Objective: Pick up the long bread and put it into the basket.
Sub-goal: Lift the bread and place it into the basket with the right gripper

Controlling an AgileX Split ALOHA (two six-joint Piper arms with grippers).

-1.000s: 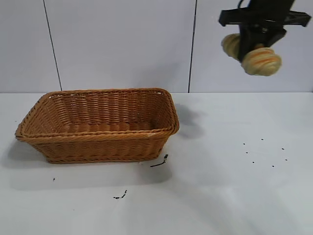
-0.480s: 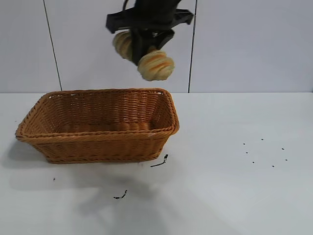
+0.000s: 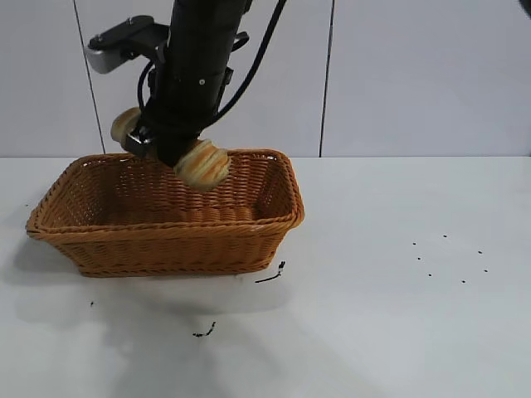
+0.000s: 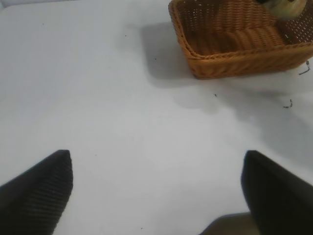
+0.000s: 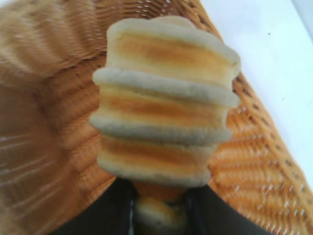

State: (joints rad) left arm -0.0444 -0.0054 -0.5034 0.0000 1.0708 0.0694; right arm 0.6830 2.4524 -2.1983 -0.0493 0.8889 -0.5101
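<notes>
**Bread over the basket, release still to come**

Pickup is done. My right end effector (image 3: 170, 153) is clamped across the middle of the bread (image 3: 202, 164), jaws narrow, one rounded end showing on each side of the dark fingers in the exterior view. The loaf hangs clear of the desk (image 3: 398, 315), held tilted, at about rim height over the basket (image 3: 166, 240), toward its back wall and around the middle of its length as the exterior camera sees it.

The right wrist view confirms this: ridged loaf in front of the lens, wicker floor and side wall behind it, a strip of white desk past the rim. I cannot tell whether the lower end of the bread touches the weave yet; it looks just above or just inside the opening.

Left end effector (image 4: 156, 196) is parked well away from the basket, jaws wide, nothing between them.

Left to do, as I judge it: ease the loaf lower into the basket, open the right jaws, lift out clear of the rim. Basket is otherwise empty as far as I can see. Roughly two thirds through.
</notes>
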